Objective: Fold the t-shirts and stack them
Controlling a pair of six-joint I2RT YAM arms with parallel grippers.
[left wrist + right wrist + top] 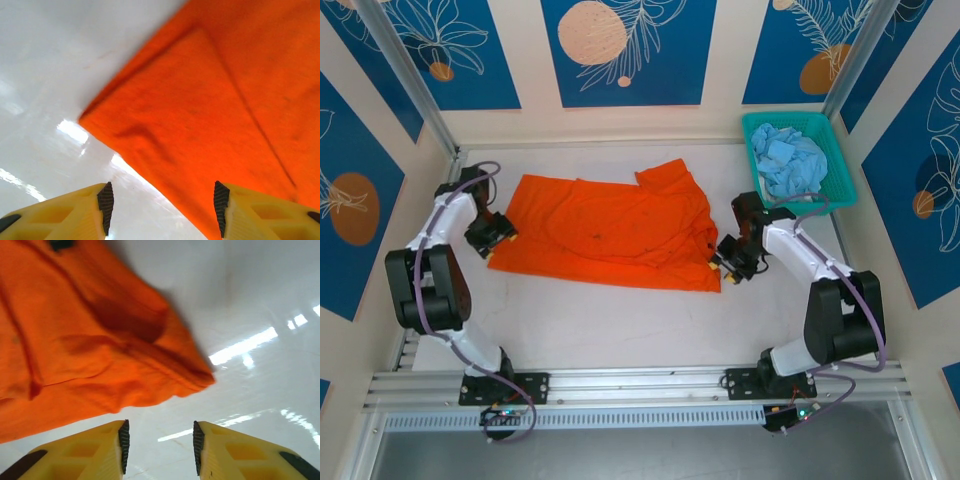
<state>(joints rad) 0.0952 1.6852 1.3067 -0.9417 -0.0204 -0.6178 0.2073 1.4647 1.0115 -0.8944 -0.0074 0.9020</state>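
A bright orange t-shirt (pixel 605 230) lies spread across the middle of the white table, with folds bunched at its right side. My left gripper (pixel 492 236) hovers at the shirt's left edge, jaws open with nothing between them; the wrist view shows a folded orange corner (pixel 200 115) just ahead of the gripper (pixel 162 207). At the shirt's right edge, my right gripper (pixel 730 260) is open too, its fingers (pixel 122 445) just short of the crumpled orange cloth (pixel 90 350). Pale blue t-shirts (pixel 790 162) lie heaped in a teal basket (pixel 840 170).
The teal mesh basket stands at the back right corner of the table. Patterned blue walls and metal posts enclose the table on three sides. Bare white tabletop (pixel 620 320) stretches between the shirt and the arms' bases.
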